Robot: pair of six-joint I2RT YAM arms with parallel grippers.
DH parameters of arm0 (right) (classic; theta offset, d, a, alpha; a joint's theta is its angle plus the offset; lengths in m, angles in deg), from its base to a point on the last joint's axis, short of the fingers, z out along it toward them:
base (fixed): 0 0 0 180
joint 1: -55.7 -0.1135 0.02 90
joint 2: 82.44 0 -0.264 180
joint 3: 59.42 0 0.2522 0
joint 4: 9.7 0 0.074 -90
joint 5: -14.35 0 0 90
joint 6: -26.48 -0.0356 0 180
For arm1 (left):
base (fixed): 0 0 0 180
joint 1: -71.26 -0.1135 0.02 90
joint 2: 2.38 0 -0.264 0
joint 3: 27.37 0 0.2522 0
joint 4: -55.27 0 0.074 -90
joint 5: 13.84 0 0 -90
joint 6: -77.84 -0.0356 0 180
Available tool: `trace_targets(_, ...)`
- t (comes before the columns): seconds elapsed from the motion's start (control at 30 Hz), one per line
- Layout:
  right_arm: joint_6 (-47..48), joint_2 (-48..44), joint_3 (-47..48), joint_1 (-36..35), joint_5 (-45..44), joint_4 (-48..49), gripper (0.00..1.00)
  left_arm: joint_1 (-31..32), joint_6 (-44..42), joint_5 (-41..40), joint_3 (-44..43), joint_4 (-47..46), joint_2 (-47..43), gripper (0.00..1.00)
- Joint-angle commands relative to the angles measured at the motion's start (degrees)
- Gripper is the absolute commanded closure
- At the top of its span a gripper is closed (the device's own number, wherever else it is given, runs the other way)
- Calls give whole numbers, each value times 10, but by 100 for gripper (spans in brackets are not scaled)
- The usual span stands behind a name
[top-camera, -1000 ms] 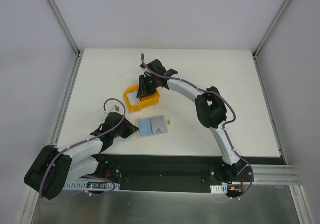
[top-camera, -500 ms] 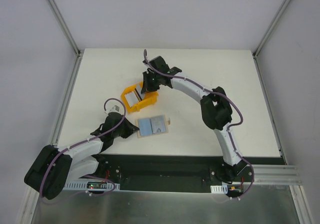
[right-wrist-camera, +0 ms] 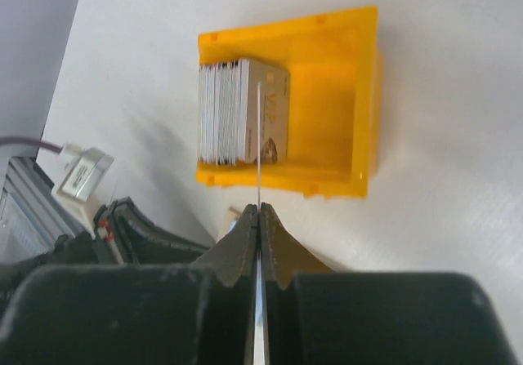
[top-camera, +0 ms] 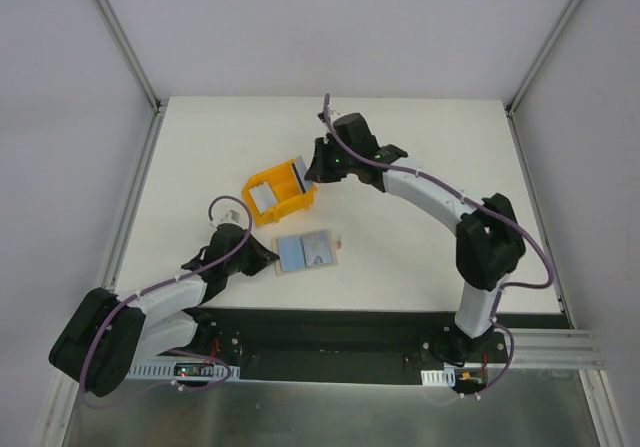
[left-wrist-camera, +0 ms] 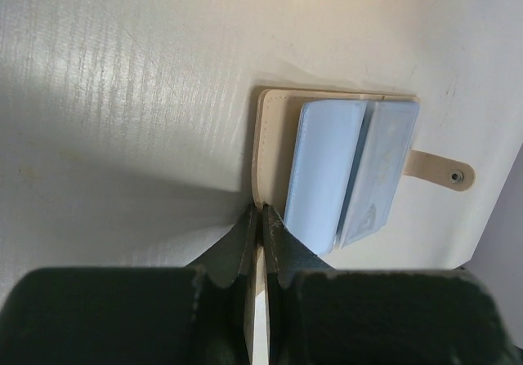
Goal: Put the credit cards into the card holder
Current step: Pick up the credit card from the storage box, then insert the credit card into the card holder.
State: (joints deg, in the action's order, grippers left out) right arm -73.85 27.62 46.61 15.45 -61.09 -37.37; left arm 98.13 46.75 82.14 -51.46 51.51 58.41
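The card holder (top-camera: 306, 252) lies open on the table, beige with pale blue sleeves (left-wrist-camera: 327, 169) and a snap tab (left-wrist-camera: 454, 175). My left gripper (top-camera: 268, 259) (left-wrist-camera: 261, 211) is shut on its beige left edge (left-wrist-camera: 270, 136). A stack of credit cards (top-camera: 261, 198) (right-wrist-camera: 225, 124) stands on edge in the yellow bin (top-camera: 292, 207) (right-wrist-camera: 343, 79). Just right of the bin and raised above it, my right gripper (top-camera: 311, 169) (right-wrist-camera: 259, 209) is shut on one thin card (top-camera: 297, 176) (right-wrist-camera: 259, 136), which the right wrist view shows edge-on.
The left arm's body lies low along the table's near left. The right arm arches over the table's right half. A white connector and cable (right-wrist-camera: 80, 173) show beside the left arm. Metal frame posts stand at the table's far corners.
My right gripper closed on a card in the bin and rose to the right with it; the right arm's elbow swung right. The left gripper stayed pinched on the card holder.
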Motion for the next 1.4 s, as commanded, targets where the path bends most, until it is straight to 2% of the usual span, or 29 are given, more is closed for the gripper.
trace_targets(0.0, -42, -134, -137, 0, -5, 113, 100, -6, -15, 11, 0, 9, 10, 100)
trace_targets(0.13, -98, -202, -265, -7, 10, 199, 99, -7, -17, 16, -5, 7, 20, 100)
trace_targets(0.23, -128, -228, -334, -16, 15, 226, 99, -6, -16, 19, -7, 7, 26, 100)
trace_targets(0.47, -208, -219, -459, -39, 41, 330, 100, -7, 0, 11, -3, 6, 34, 100)
trace_targets(0.8, -245, -139, -521, -68, 24, 397, 100, -7, 16, 25, 2, -7, 55, 100)
trace_targets(1.1, -250, -154, -557, -64, -20, 400, 100, -7, 18, 24, 9, -9, 49, 100)
trace_targets(1.37, -255, -150, -546, -48, -29, 409, 100, -7, 16, 25, 7, -10, 53, 100)
